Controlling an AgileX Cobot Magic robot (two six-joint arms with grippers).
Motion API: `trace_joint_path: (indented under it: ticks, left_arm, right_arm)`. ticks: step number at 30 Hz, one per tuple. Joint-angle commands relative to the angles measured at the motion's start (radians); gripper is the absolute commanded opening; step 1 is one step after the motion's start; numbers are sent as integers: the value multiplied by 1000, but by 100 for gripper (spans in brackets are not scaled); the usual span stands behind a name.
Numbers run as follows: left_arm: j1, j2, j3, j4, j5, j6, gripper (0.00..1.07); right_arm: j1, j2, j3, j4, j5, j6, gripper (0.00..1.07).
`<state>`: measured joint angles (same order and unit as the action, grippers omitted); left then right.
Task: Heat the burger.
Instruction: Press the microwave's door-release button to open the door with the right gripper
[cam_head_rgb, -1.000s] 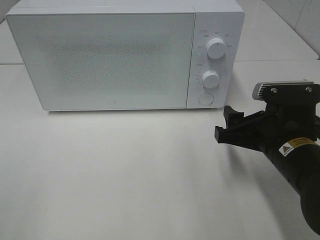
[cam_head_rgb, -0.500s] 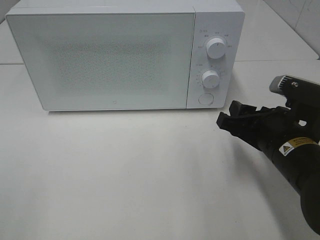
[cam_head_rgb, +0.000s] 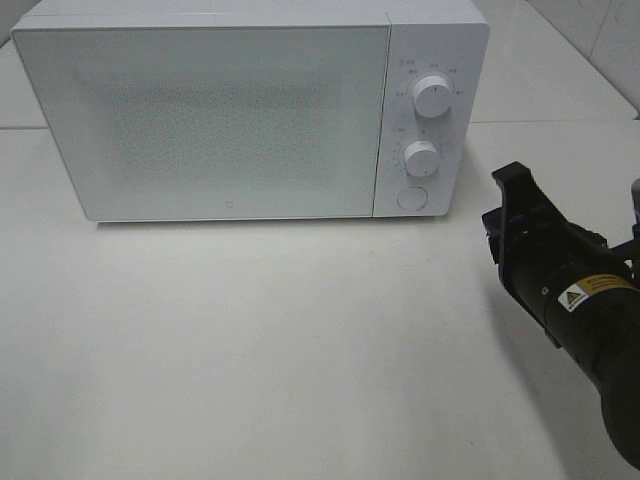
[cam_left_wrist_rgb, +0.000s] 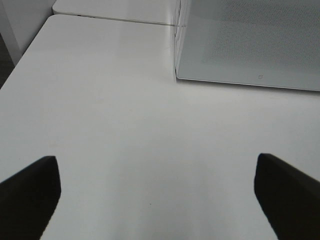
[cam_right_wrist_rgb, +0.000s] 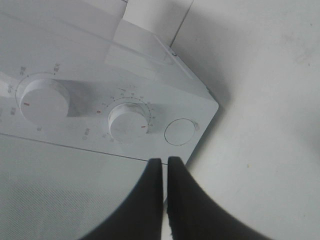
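Right wrist view shows you the right fingers (cam_right_wrist_rgb: 157, 166) closed on nothing near the microwave (cam_right_wrist_rgb: 75, 142) button (cam_right_wrist_rgb: 180, 131), left fingers (cam_left_wrist_rgb: 30, 192) spread wide over the bench (cam_left_wrist_rgb: 125, 125); where the burger is, you cannot tell.

The right arm (cam_head_rgb: 590, 330) reaches in from the right edge of the high view, thick and black, a yellow warning label (cam_head_rgb: 585, 294) on its forearm; its wrist is rolled so the right gripper (cam_head_rgb: 508, 205) stands on edge, jaws pressed together, holding nothing; the left gripper (cam_left_wrist_rgb: 155, 165) spreads its two dark fingers (cam_left_wrist_rgb: 30, 192) wide apart, empty.
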<state>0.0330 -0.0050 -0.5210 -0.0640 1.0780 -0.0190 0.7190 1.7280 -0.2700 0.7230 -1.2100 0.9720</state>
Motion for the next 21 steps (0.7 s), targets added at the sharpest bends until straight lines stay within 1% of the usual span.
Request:
trace_joint_path:
  ticks: [1, 2, 3, 5, 8, 18, 21]
  left_arm:
    - [3, -6, 3, -9, -9, 2, 98]
    - [3, -6, 3, -9, -9, 2, 98]
    - [3, -6, 3, -9, -9, 2, 98]
    - [3, -6, 3, -9, -9, 2, 98]
    - [3, -6, 3, -9, -9, 2, 98]
    - [3, -6, 3, -9, -9, 2, 98]
    - [3, -6, 3, -9, -9, 2, 98]
  right_arm:
    - [6, -3, -7, 3, -11, 139, 0]
    - [6, -3, -7, 6, 8, 231, 0]
    - [6, -3, -7, 6, 8, 231, 0]
    - [6, -3, -7, 7, 34, 345, 0]
    - [6, -3, -7, 7, 50, 396, 0]
    - [6, -3, -7, -16, 78, 396, 0]
    - [6, -3, -9, 19, 82, 396, 0]
